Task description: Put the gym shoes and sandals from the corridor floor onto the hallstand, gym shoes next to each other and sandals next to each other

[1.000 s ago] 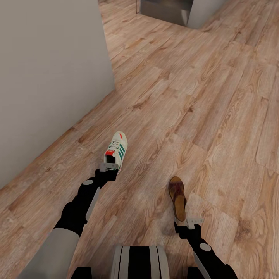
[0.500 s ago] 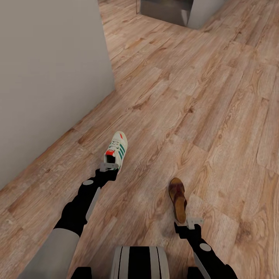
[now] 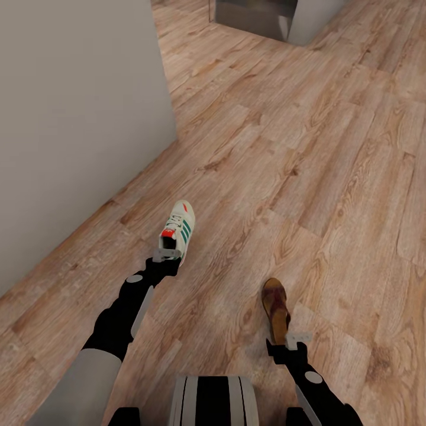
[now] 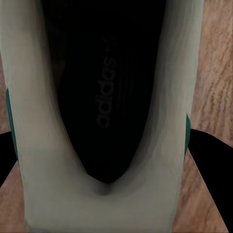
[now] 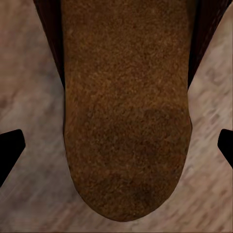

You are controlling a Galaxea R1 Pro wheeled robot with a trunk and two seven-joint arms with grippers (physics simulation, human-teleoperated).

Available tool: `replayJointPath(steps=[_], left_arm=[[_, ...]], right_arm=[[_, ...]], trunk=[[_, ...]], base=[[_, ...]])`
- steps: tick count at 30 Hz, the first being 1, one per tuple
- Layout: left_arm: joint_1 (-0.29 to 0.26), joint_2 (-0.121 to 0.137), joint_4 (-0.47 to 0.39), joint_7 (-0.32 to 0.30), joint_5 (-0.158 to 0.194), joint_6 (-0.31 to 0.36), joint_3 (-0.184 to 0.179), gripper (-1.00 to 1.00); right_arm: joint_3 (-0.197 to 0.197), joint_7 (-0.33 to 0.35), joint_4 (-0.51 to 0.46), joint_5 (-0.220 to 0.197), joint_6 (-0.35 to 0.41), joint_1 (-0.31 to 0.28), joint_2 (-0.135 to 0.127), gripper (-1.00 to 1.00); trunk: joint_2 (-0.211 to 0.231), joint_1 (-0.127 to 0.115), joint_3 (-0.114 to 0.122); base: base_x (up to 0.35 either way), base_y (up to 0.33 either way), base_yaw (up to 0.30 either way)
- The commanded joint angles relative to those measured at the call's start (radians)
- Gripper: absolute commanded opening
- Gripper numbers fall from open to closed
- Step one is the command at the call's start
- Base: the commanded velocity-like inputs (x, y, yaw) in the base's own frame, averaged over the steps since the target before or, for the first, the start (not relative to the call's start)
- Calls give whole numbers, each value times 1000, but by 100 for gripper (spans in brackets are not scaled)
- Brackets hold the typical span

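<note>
One gym shoe [image 3: 177, 228], white with green stripes and a red-orange heel patch, hangs over the corridor floor [image 3: 307, 154]. My left gripper [image 3: 166, 255] is shut on its heel. In the left wrist view the gym shoe [image 4: 34, 145] shows its dark inside, and the left gripper [image 4: 104, 162] has black fingers [image 4: 211, 155] against both sides. One brown sandal [image 3: 276, 307] lies on the planks. My right gripper [image 3: 286, 339] is open, with the sandal's heel between its fingers. In the right wrist view, floor shows between the sandal [image 5: 126, 121] and each finger [image 5: 9, 148] of the right gripper [image 5: 117, 145].
A plain grey wall [image 3: 71, 118] runs along the left and ends at a corner [image 3: 173, 127]. A grey piece of furniture [image 3: 254, 16] stands at the far end. Wood planks stretch ahead and to the right. My own base [image 3: 213, 399] sits at the bottom edge.
The view has shifted: floor and sandal slid slightly down and right together, bringing the sandal's heel further between the right fingers. The gym shoe stayed fixed in the left gripper.
</note>
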Motion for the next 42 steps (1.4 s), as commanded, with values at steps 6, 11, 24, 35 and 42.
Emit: replayJointPath(steps=[6,11,24,35,42], left_arm=[[-1,0,-5,-4,-1,6,1,-100],[0,0,-6,-4,-1,7,1,-100],[14,1,-36,-4,-2,9,1,-100],[67,7,-124,-4,-4,13,3,-100],[69,11,-126,-4,-5,14,5,-100]], right_arm=[[5,-3,0,-4,-3,0,-1,100],[5,-2,0,-4,-3,0,-1,-100],[5,-2,1,-3,-3,0,-3,-100],[5,-1,1,-3,-4,0,-3,-100],[5,0,-3,-3,-6,0,-3,-100]], trunk=[[0,0,-1],[0,0,-1],[0,0,-1],[1,-1,11],[2,-4,38]], base=[[24,16,0],[30,1,0],[4,0,0],[0,0,0],[0,0,0]])
